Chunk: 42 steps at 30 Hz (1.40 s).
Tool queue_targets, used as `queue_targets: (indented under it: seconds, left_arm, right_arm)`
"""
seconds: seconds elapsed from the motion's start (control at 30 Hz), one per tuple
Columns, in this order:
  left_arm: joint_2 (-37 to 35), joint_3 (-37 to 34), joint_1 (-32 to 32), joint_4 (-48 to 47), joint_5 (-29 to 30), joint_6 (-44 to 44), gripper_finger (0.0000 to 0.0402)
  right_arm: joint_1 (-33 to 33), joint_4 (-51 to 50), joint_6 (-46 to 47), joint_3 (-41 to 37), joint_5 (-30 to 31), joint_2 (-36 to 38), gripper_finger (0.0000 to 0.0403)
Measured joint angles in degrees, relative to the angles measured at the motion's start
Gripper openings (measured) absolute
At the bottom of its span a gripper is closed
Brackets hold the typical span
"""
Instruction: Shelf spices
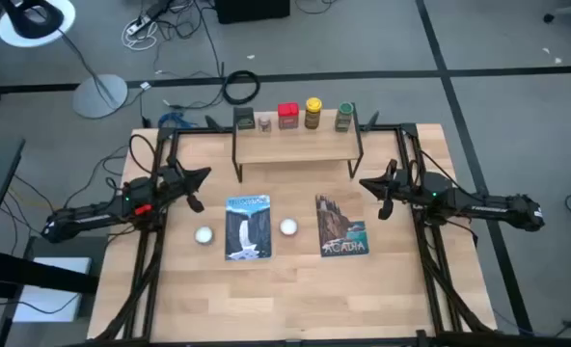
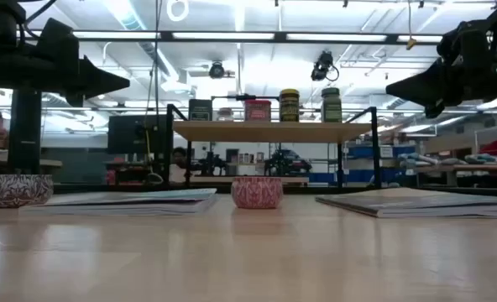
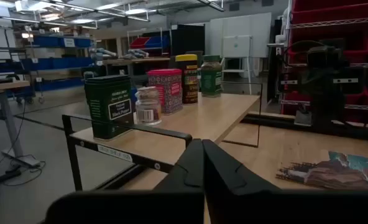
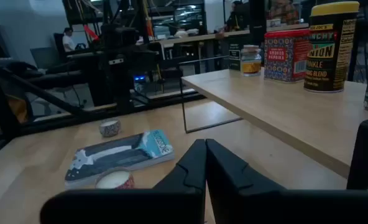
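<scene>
Five spices stand in a row on the shelf's wooden top board (image 1: 295,145), along its far edge: dark square tin (image 1: 244,119), tiny brown jar (image 1: 264,123), red boxy tin (image 1: 287,116), yellow-capped jar (image 1: 312,113), green jar (image 1: 344,118). Each rests on its base. The low view shows them atop the shelf (image 2: 269,131). My left gripper (image 1: 203,175) hovers shut off the shelf's left end, above the table. My right gripper (image 1: 366,183) hovers shut off the shelf's right end. Both point toward the shelf and hold nothing.
Two flat picture books (image 1: 248,227) (image 1: 340,226) lie on the table in front of the shelf. Two small patterned cups (image 1: 203,234) (image 1: 288,226) sit beside the left book. Black frame rails run along the table's left and right sides.
</scene>
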State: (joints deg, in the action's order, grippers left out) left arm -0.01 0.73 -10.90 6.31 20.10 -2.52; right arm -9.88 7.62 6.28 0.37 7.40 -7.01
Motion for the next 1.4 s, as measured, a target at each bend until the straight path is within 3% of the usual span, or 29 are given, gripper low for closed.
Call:
queue_targets:
  seconds: [1.17,1.4]
  left_arm:
    - [0.0,0.0,0.02,0.02,-0.02,0.0,0.0001]
    - [0.0,-0.01,0.01,0.0,0.0,0.0,0.0001]
  right_arm:
    - [-0.01,0.01,-0.08,-0.01,-0.01,0.0,0.0011]
    - [0.01,0.92,-4.44,0.01,0.0,0.0,0.0011]
